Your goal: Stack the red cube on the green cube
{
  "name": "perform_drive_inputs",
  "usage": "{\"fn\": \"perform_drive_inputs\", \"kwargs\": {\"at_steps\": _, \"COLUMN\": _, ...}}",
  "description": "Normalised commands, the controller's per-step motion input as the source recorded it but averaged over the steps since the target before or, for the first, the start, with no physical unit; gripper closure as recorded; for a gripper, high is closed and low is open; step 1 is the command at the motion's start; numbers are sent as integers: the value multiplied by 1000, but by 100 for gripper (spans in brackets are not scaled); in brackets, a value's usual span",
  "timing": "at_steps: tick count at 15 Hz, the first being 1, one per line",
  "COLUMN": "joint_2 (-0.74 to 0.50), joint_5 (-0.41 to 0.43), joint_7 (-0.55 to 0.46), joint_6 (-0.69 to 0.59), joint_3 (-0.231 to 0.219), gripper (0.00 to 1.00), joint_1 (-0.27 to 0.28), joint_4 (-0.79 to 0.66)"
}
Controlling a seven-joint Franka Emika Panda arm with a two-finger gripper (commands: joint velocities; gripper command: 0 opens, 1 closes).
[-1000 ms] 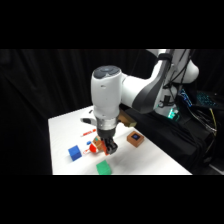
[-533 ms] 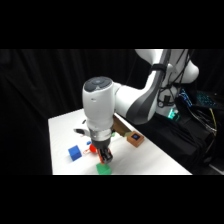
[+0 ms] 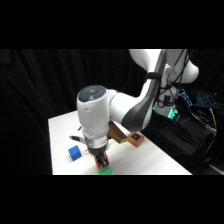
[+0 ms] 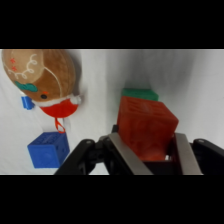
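white tabletop [image 3: 150, 160] carries all items. arm reaches down from upper right of the side view, end effector [image 3: 101, 161] low over the near edge of the tabletop. end effector [image 4: 146, 150] closed on the red cube [image 4: 146, 125], fingers [image 4: 121, 155] pressed against two opposite faces. gingerbread-man ornament [image 4: 42, 75] lies flat on the tabletop, its red hanging loop near the blue cube [image 4: 47, 149]. brown block with blue top [image 3: 135, 138] sits apart, right of the arm. green cube [image 4: 140, 94] directly beneath the red cube; contact between them cannot be judged. in the side view only a green sliver [image 3: 104, 171] shows under the red cube [image 3: 100, 162].
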Motion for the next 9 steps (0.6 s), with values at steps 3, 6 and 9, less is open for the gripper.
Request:
{"fn": "perform_drive_inputs", "kwargs": {"at_steps": 3, "joint_2": 130, "joint_5": 151, "joint_7": -155, "joint_6": -23, "joint_3": 26, "gripper": 69, "joint_1": -16, "joint_4": 211}}
{"fn": "perform_drive_inputs", "kwargs": {"at_steps": 6, "joint_2": 108, "joint_5": 154, "joint_7": -152, "joint_6": -20, "joint_3": 27, "gripper": 69, "joint_1": -10, "joint_4": 186}}
{"fn": "perform_drive_inputs", "kwargs": {"at_steps": 9, "joint_2": 88, "joint_5": 158, "joint_7": -150, "joint_6": -22, "joint_3": 28, "gripper": 69, "joint_1": -7, "joint_4": 169}}
